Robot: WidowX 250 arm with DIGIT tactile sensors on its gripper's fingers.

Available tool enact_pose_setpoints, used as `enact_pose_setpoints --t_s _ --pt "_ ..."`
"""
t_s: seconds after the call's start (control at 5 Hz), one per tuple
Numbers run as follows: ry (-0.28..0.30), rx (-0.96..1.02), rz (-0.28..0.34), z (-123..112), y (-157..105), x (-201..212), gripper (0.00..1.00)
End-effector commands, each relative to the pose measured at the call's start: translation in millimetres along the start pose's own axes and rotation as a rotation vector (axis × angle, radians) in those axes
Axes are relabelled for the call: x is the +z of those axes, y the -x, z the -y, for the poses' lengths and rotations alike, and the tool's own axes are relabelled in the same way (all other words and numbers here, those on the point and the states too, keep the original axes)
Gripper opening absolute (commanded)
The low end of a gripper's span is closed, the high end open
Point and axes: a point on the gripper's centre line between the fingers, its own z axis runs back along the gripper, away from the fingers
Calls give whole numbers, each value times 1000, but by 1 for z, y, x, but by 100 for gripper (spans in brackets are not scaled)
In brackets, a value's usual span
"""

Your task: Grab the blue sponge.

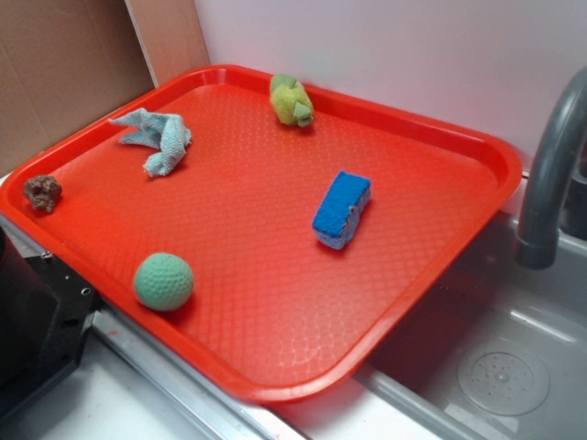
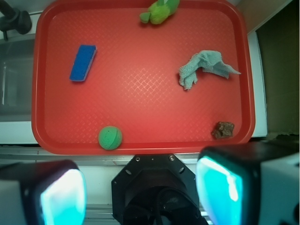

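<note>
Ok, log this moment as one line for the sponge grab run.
phase: pre-approach | end effector: open, off tray | blue sponge: flat on tray, untouched | contact: none

red tray over a sink, blue sponge lying right of middle, teal-green ball near front edge, crumpled pale rag back left, yellow-green plush toy by far rim

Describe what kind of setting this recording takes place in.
Probably a toy or mock kitchen sink station: a grey faucet over a basin with a drain, and a red tray of small props resting across the counter.
</note>
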Motion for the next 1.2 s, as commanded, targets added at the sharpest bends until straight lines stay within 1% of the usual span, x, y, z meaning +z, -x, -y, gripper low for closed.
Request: enact_pose_setpoints --t_s 0.0,0.2,0.4,1.0 --pt "0 0 0 0 0 0 100" --pt "-34 249 -36 30 -32 -40 100" --pt "102 507 -24 38 -48 -67 100" --pt "102 507 -24 38 -48 -67 100"
